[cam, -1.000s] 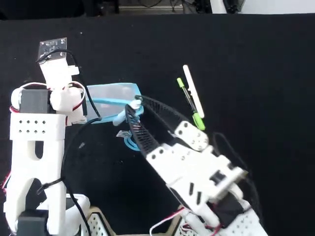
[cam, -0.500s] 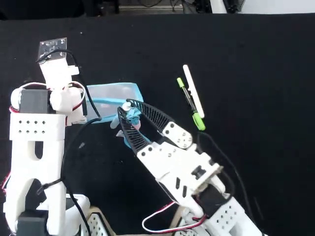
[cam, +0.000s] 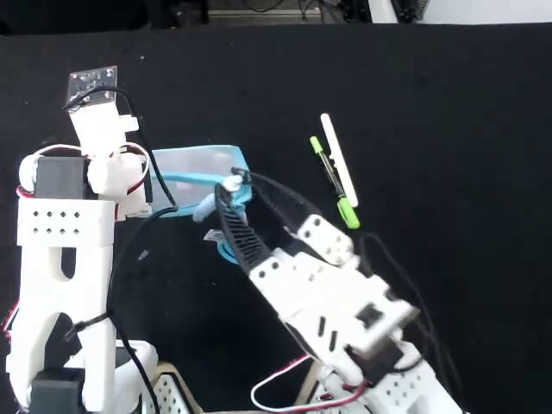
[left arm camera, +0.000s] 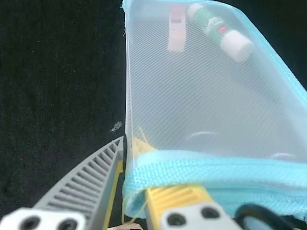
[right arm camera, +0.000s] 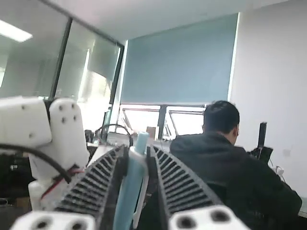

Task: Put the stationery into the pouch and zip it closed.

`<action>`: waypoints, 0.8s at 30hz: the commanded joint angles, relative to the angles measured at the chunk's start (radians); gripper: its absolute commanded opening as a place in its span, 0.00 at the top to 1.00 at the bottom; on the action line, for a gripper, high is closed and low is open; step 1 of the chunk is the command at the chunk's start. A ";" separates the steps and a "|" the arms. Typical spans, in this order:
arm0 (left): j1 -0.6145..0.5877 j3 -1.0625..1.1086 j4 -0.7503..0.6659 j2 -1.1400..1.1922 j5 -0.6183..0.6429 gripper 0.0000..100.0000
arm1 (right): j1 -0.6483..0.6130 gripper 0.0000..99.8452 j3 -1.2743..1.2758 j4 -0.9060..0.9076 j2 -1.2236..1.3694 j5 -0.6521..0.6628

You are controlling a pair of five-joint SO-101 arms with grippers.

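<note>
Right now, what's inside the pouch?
Through the pouch mesh: a white-capped tube and a pink strip. The zipper band covers whatever lies beneath it.

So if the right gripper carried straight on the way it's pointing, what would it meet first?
Possibly the light-blue translucent mesh pouch, possibly nothing: the right gripper, shut on a pale-blue pen, is at its near edge as seen from above. Height and tilt are unclear from there, so it might pass over.

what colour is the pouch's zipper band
The zipper band is light blue, clearest in the left wrist view.
</note>
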 commanded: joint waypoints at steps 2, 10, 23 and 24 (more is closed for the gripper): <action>-0.001 0.025 -0.011 0.012 -0.009 0.97 | -0.003 0.99 0.042 -0.020 -0.004 -0.002; -0.001 0.025 -0.011 0.012 -0.009 0.97 | -0.003 0.99 -0.045 -0.020 -0.008 -0.002; -0.001 0.025 -0.011 0.012 -0.009 0.97 | 0.003 0.99 -0.105 -0.028 0.068 0.000; -0.001 0.025 -0.011 0.012 -0.009 0.97 | 0.015 0.99 -0.110 -0.052 0.087 0.000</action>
